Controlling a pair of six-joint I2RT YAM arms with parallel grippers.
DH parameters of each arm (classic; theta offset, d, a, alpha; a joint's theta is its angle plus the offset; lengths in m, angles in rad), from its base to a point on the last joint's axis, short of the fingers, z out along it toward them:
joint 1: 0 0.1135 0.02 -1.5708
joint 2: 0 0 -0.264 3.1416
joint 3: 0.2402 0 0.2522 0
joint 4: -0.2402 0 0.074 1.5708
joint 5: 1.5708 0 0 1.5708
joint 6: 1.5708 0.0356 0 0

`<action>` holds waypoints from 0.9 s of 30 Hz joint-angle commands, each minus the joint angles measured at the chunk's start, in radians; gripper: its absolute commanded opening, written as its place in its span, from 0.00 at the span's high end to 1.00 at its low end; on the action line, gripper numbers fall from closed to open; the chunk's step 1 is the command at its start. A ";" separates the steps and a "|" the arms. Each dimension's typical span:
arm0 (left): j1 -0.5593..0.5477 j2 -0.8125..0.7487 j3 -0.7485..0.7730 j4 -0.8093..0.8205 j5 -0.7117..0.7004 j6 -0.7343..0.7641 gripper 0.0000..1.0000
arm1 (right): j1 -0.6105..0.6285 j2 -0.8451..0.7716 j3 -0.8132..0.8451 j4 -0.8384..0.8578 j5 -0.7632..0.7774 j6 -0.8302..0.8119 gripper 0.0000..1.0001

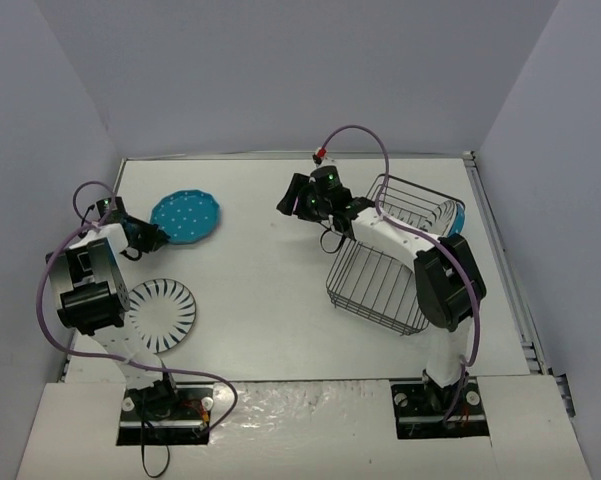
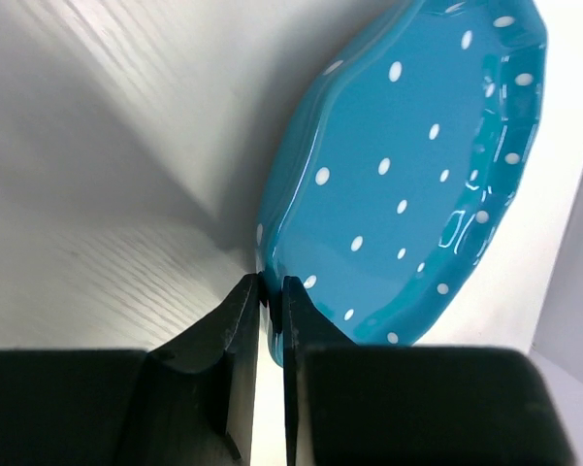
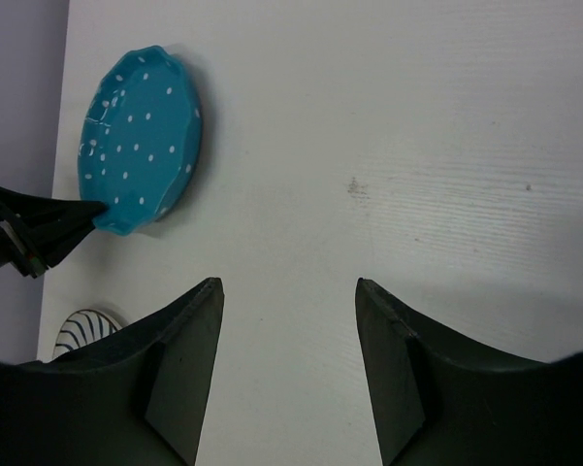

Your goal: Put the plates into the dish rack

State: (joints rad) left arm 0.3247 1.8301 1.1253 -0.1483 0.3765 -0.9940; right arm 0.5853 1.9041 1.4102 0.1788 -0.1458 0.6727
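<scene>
The rack (image 1: 380, 282) stood on the right of the table (image 1: 270, 300). At its far end a white shape and a teal edge (image 1: 459, 214) showed among the wires, too hidden to name. The left gripper (image 2: 272, 289) was clamped on the rim of a teal plate (image 2: 407, 175) at far left. A striped plate (image 1: 161, 315) lay flat beside the left arm. The right gripper (image 3: 287, 287) hung with jaws apart and nothing between them, just left of the rack.
</scene>
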 commanded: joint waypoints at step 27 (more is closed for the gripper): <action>-0.117 -0.222 -0.017 0.269 0.193 -0.179 1.00 | 0.053 0.367 0.129 0.707 -0.362 0.560 0.42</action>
State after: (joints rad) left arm 0.2373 1.7361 1.0332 -0.0441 0.4824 -1.1317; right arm 0.6365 2.2427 1.4846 0.6920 -0.4620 1.1381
